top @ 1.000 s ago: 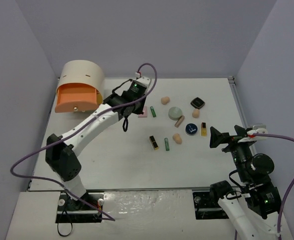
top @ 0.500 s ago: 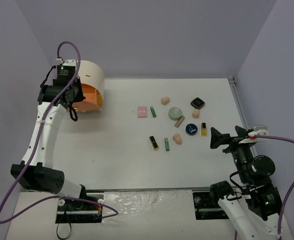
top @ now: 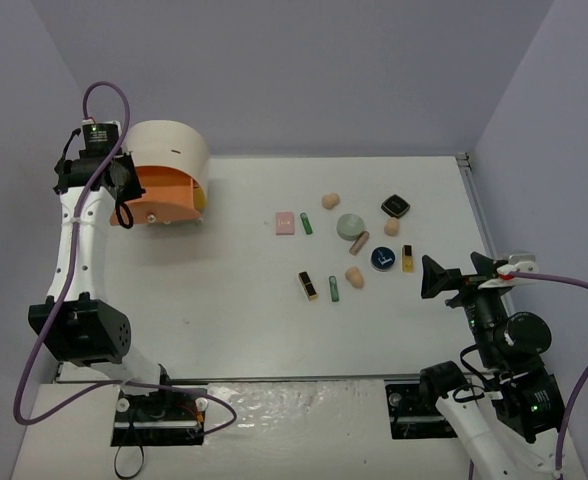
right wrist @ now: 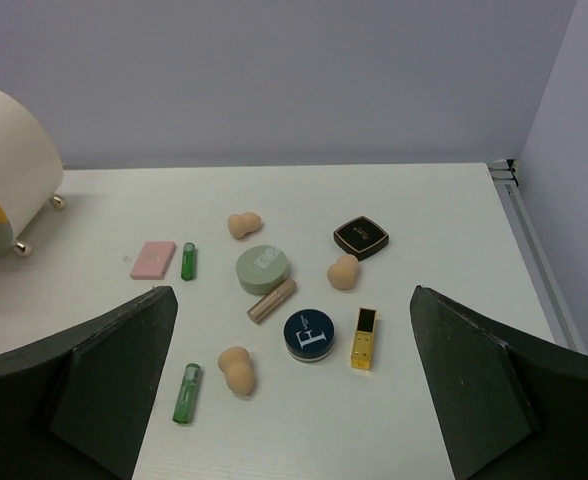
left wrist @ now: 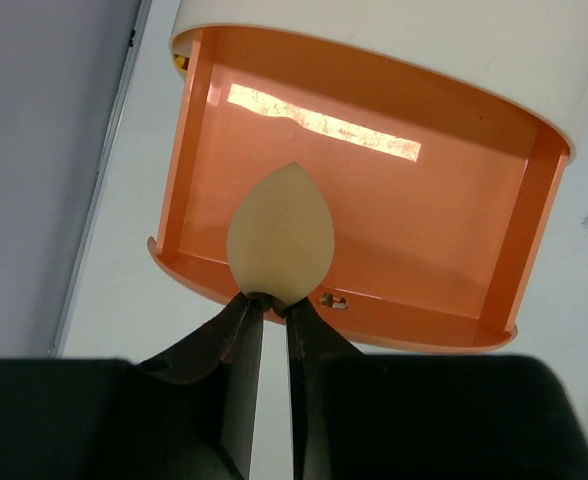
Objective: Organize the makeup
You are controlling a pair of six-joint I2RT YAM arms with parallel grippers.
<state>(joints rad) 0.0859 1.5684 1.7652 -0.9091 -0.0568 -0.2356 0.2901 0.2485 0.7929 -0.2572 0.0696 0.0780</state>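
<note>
My right pincer (top: 454, 272) sat by the right edge, toward the near side, its fingers spread wide and gripping nothing. Ahead of it the loose makeup lay scattered right of the middle. Nearest were a gold-black tube (top: 307, 285), a green tube (right wrist: 185, 392) and a peach sponge (right wrist: 236, 370), a two-lobed lump. Beyond them came a gold tube (right wrist: 363, 338), a blue compact (right wrist: 309, 334) with a white letter on its lid, and a tan tube (right wrist: 271, 300) just beside a round sage compact (right wrist: 263, 269). Farther on lay a pink square (right wrist: 152, 259) with a second green tube (right wrist: 188, 260) beside it, then a black compact (right wrist: 361, 238).

At the far left corner my left pincer (left wrist: 272, 300) was clamped on the blunt end of an egg sponge (left wrist: 279, 235). The sponge was pale peach and matte, its point aimed away from me. It hung over the open orange drawer (left wrist: 424, 230) of the cream box (left wrist: 394, 40).
</note>
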